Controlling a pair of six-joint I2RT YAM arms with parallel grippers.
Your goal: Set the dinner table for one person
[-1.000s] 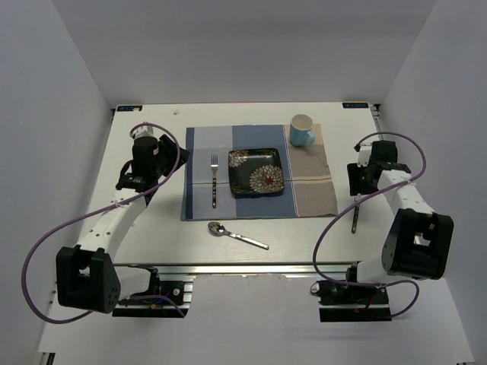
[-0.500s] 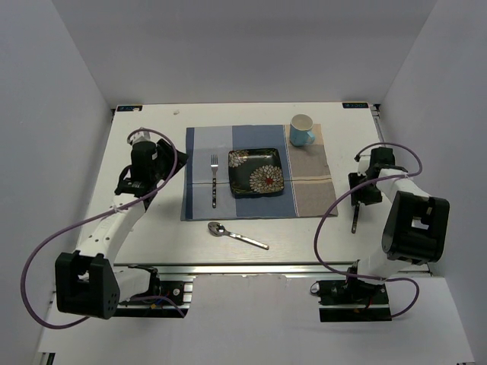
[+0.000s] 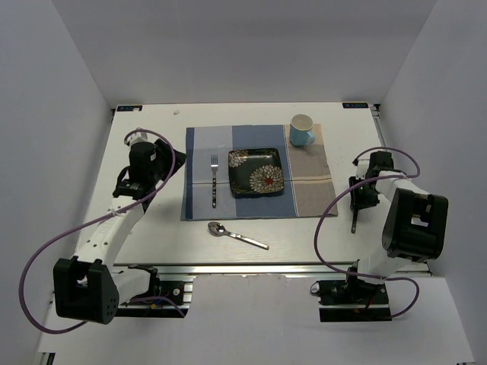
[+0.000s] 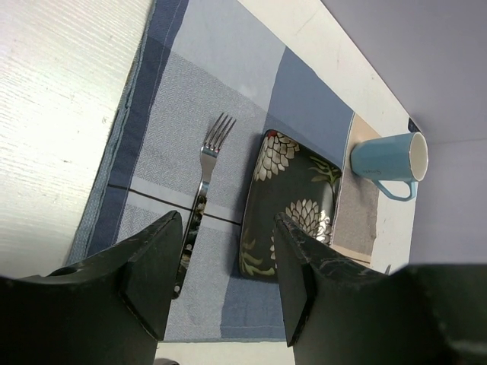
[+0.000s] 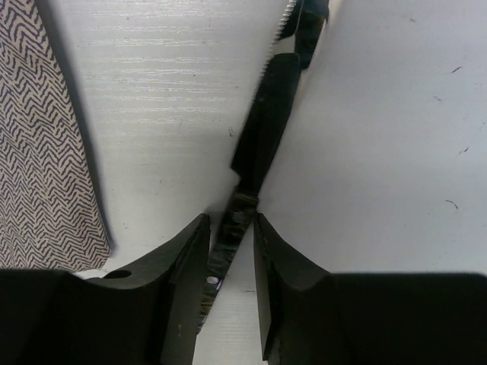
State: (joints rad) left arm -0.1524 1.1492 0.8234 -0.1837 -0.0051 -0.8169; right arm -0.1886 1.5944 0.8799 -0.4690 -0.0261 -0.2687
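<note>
You had one table (image 3: pixel 152 228) and, at its centre, one placemat (image 3: pixel 199 175) carrying one plate (image 3: pixel 256 172), one fork (image 3: pixel 214 182) and one mug (image 3: pixel 302 130). Off the cloth you had one spoon (image 3: pixel 237 235) at lower centre and one knife (image 3: pixel 355 217) at right. There were two arms, the left arm (image 3: pixel 114 222) and the right arm (image 3: pixel 411 220).

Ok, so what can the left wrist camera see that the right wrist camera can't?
Only the left wrist view shows the fork, the plate and the mug. Only the right wrist view shows the knife, lying between the right jaws. Both show a bit of the placemat and the white table.
</note>
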